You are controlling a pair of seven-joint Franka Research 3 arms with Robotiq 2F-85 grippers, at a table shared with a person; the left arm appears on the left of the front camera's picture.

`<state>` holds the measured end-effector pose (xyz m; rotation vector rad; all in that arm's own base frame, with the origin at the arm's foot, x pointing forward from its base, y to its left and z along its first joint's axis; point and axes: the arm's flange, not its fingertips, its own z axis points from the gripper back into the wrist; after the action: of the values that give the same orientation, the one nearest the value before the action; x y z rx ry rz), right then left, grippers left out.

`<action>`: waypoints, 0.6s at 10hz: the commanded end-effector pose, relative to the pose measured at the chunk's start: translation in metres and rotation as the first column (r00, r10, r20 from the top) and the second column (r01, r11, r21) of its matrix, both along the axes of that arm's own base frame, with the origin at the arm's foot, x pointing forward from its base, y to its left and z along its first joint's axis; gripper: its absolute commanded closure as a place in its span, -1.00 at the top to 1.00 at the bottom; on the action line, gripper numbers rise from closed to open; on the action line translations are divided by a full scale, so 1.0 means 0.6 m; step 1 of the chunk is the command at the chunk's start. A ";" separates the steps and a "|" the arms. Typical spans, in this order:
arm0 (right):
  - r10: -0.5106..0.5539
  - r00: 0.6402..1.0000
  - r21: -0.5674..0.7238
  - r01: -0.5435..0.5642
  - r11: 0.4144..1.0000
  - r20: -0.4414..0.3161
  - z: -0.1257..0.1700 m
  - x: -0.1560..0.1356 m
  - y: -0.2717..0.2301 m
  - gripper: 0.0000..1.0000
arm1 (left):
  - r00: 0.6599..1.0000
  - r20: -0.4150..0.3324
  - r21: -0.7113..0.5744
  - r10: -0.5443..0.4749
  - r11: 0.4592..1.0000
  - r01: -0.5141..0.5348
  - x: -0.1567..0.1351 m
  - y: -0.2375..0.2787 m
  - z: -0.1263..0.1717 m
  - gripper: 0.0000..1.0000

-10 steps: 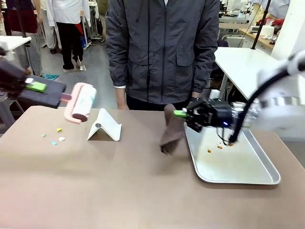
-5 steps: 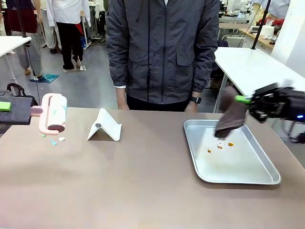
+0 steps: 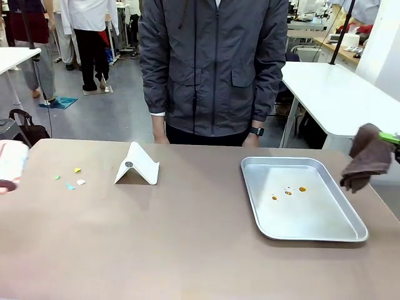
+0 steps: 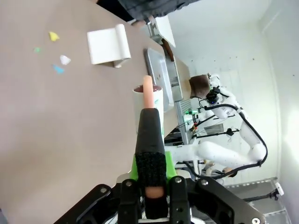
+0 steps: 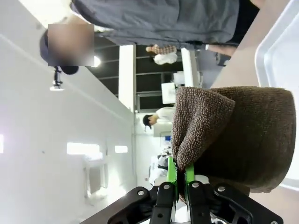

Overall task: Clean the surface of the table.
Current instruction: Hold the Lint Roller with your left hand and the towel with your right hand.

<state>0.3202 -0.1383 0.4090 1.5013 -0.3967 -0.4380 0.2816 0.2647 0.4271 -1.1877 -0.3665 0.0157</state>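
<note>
On the right side of the brown tabletop [image 3: 187,250] sits a silver tray [image 3: 315,235]. Inside the tray are a few small orange and brown spots [image 3: 288,191], close together near its middle. On the left side of the tabletop lie some little paper bits [image 3: 70,178], yellow, green, blue and white. A white folded stand [image 3: 137,164] sits between the bits and the tray. A person [image 3: 212,62] in a grey jacket stands at the far side.

At the right edge of the front view, the right hand [image 3: 395,139] is up in the air beside the tray, not touching it. It is pinched tight on a brown cloth [image 3: 365,157], which hangs down from it in a bunch. The right wrist view shows the green pads [image 5: 170,173] squeezing a fold of the cloth.

The left hand [image 4: 150,168] is clenched on the black grip of a pink lint roller [image 4: 148,100], held out over the tabletop. The roller's white roll peeks in at the left edge of the front view, near the paper bits
</note>
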 end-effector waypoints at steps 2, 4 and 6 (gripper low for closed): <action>-0.105 0.994 0.087 0.103 0.991 0.012 -0.094 -0.137 0.050 -1.00 | 1.000 0.022 -0.038 -0.011 0.999 0.012 0.010 0.075 -0.019 -0.59; -0.139 0.988 0.057 0.136 0.989 0.063 -0.113 -0.140 0.061 -1.00 | 0.998 0.044 -0.068 0.036 0.997 -0.033 0.035 0.071 -0.036 -0.59; -0.101 0.995 0.074 0.102 0.992 -0.016 -0.072 -0.033 -0.074 -1.00 | 1.000 0.013 -0.010 0.012 1.000 -0.012 0.007 0.072 -0.023 -0.59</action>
<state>0.2990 -0.1868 0.3525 1.5466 -0.4746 -0.5471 0.2934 0.3092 0.4029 -1.2134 -0.3884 0.0371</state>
